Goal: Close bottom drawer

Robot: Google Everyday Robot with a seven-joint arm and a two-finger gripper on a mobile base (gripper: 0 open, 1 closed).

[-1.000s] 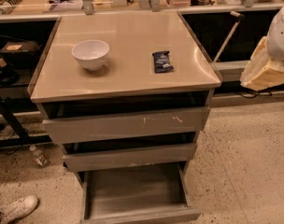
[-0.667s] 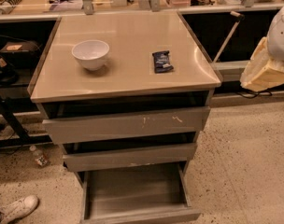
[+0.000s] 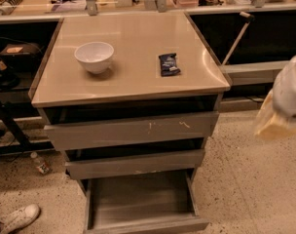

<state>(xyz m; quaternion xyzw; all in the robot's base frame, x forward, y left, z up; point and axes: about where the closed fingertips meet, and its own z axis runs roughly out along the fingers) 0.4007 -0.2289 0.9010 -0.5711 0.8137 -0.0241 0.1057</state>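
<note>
The bottom drawer (image 3: 140,201) is the lowest of three grey drawers in the cabinet and is pulled far out. Its shallow empty tray is exposed and its plain front (image 3: 148,226) sits at the lower frame edge. The middle drawer (image 3: 136,164) and the scratched top drawer (image 3: 133,129) each stick out a little. My gripper (image 3: 283,104) is a blurred white and yellowish shape at the right edge, at about top-drawer height, to the right of the cabinet and apart from it.
A white bowl (image 3: 94,56) and a dark snack packet (image 3: 169,64) lie on the cabinet top (image 3: 133,43). A white shoe (image 3: 19,217) and a small bottle (image 3: 40,163) are on the speckled floor at left. Cluttered benches stand behind.
My gripper has moved downward along the right edge of the view. The drawers, bowl and packet have not moved.
</note>
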